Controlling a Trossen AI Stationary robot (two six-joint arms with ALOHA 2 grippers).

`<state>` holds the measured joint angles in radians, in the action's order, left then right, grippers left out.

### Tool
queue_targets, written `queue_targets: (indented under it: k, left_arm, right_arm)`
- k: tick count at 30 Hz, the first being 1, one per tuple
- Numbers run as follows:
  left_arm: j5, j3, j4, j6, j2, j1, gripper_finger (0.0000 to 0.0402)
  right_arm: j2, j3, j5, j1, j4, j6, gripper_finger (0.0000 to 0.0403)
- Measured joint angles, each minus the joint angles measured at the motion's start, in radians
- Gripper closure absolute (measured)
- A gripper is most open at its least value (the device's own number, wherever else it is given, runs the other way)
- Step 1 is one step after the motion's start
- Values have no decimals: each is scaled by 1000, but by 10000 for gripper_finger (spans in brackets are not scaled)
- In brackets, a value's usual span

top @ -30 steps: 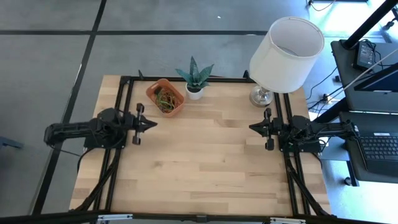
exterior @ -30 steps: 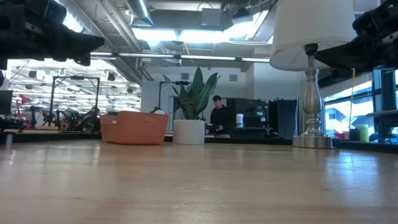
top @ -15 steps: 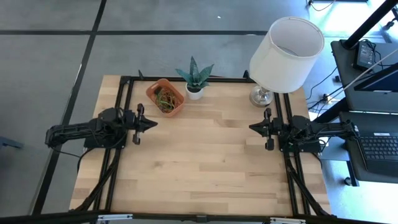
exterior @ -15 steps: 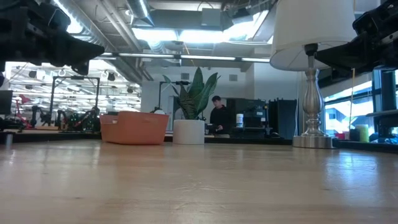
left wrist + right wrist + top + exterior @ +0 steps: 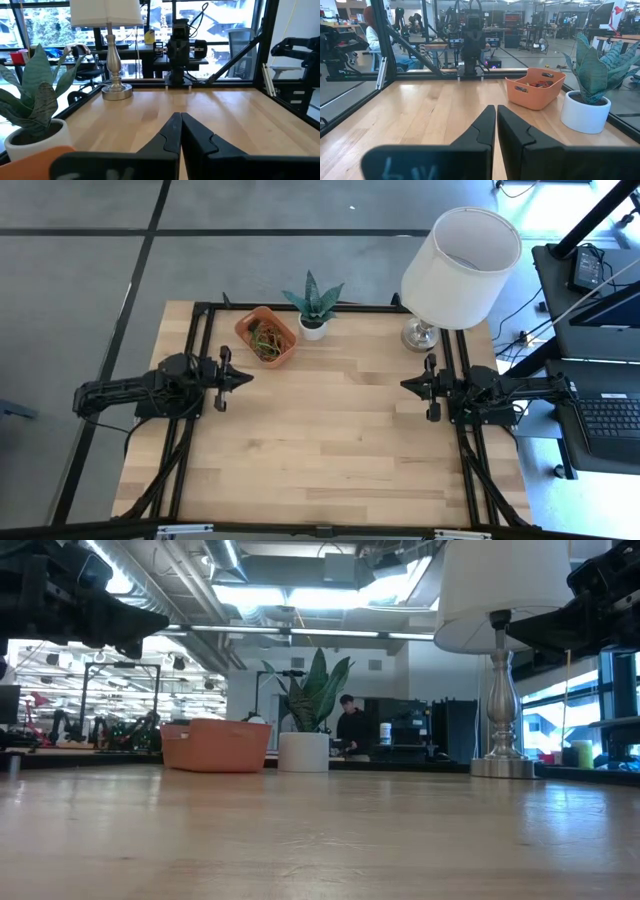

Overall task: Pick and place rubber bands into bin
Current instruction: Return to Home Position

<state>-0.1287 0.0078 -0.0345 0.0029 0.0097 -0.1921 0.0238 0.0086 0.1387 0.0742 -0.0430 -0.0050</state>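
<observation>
The orange bin (image 5: 242, 328) stands on the table's far left part, with a tangle of rubber bands (image 5: 266, 340) in mixed colours lying inside it. The right wrist view shows the bin (image 5: 535, 95) and the rubber bands (image 5: 538, 84) too. My left gripper (image 5: 250, 378) hovers at the table's left edge, just nearer than the bin, shut and pointing level toward the table's middle (image 5: 177, 116). My right gripper (image 5: 403, 385) hovers at the right edge, shut and level, facing the left one (image 5: 495, 107). Neither holds anything.
A small plant in a white pot (image 5: 313, 327) stands right of the bin. A lamp with a white shade (image 5: 460, 255) stands at the far right corner. Bare wood (image 5: 330, 440) spreads between the two arms. A person (image 5: 350, 725) is in the room behind.
My left gripper has tipped and rolled a little in place at the left edge, and stays shut.
</observation>
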Motion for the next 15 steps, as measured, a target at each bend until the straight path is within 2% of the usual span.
queue_targets:
  k: [15]
  left_arm:
    - [0, 0, 0, 0, 0, 0, 398]
  right_arm:
    - [0, 0, 0, 0, 0, 0, 379]
